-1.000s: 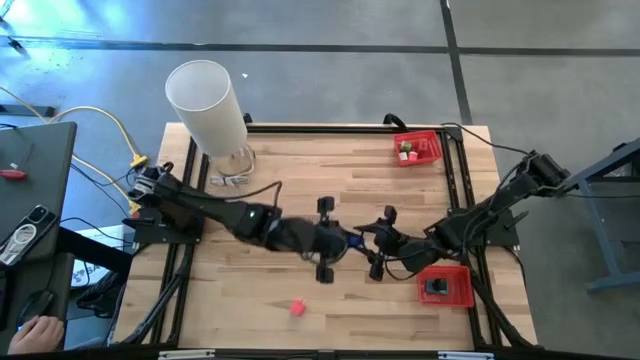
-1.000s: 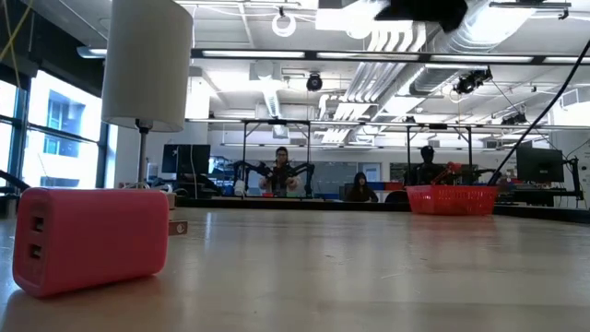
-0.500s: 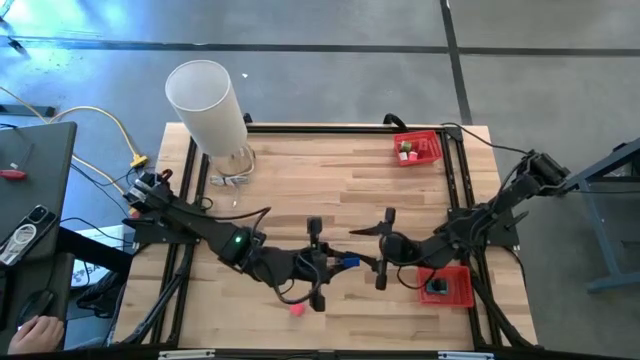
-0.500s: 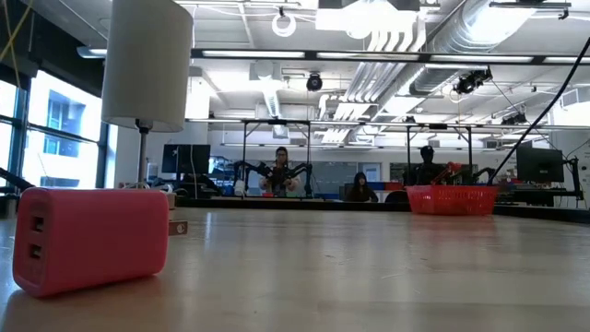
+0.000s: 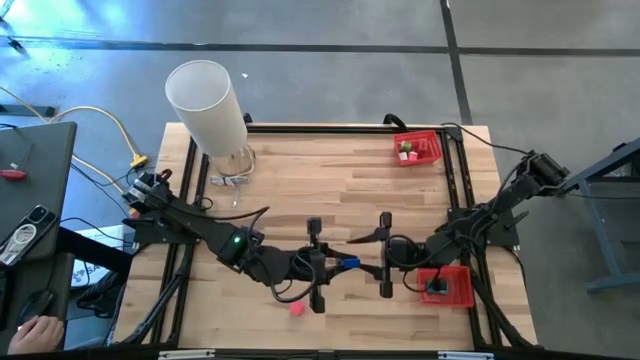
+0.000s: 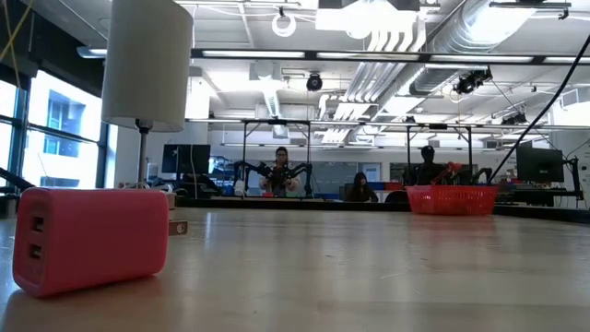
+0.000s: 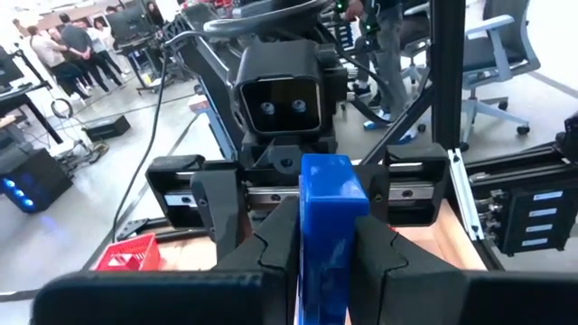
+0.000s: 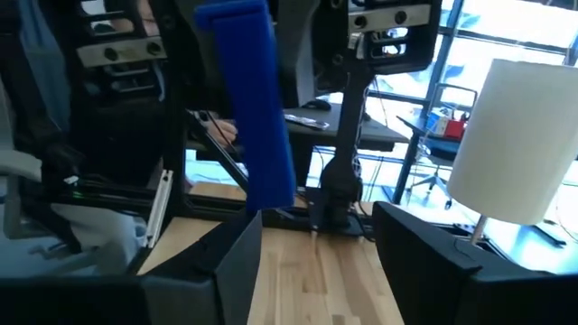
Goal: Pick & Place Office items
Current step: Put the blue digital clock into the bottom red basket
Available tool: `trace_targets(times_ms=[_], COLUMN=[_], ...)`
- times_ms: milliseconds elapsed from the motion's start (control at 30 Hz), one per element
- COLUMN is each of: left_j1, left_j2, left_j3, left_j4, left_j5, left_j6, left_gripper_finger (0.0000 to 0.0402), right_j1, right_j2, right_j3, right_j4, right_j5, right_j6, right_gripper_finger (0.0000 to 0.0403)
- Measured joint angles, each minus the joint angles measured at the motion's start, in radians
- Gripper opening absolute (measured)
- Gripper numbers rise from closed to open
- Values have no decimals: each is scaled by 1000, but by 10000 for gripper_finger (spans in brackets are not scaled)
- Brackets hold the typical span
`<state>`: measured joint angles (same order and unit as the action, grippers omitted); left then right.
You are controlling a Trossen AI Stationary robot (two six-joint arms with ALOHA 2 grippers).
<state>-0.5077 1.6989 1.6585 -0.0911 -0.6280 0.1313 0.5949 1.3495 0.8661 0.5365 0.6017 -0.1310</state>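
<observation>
The left gripper (image 5: 338, 264) jaws are clamped on a blue piece (image 7: 327, 226) above the table (image 5: 300, 170) middle. Facing it, the right gripper (image 5: 372, 266) jaws stand apart, holding nothing. A pink piece (image 5: 297, 309) lies near the front edge.

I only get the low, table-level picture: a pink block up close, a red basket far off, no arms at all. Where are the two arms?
Observer: Both meet over the middle of the table. The left gripper and right gripper face each other.
Operator: Is either holding something?
Observer: Yes, the left gripper is shut on a blue piece, gripped between its fingers.
Operator: And the right one?
Observer: It is open, with the blue piece just ahead of its spread fingers, not yet between them.
Operator: Is my red basket empty?
Observer: No, the far red tray holds a few small pieces; another red tray holds a black piece.
</observation>
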Motion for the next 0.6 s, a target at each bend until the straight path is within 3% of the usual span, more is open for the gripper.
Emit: trace_targets(times_ms=[600], left_j1=[25], left_j2=[2], left_j3=[-1], left_j4=[-7], left_j5=[22], left_j6=[2], left_gripper_finger=[46], right_j1=[-2], right_j2=[0], right_j3=[0], right_j4=[1], right_j5=[-5], right_j6=[22], right_gripper_finger=[201])
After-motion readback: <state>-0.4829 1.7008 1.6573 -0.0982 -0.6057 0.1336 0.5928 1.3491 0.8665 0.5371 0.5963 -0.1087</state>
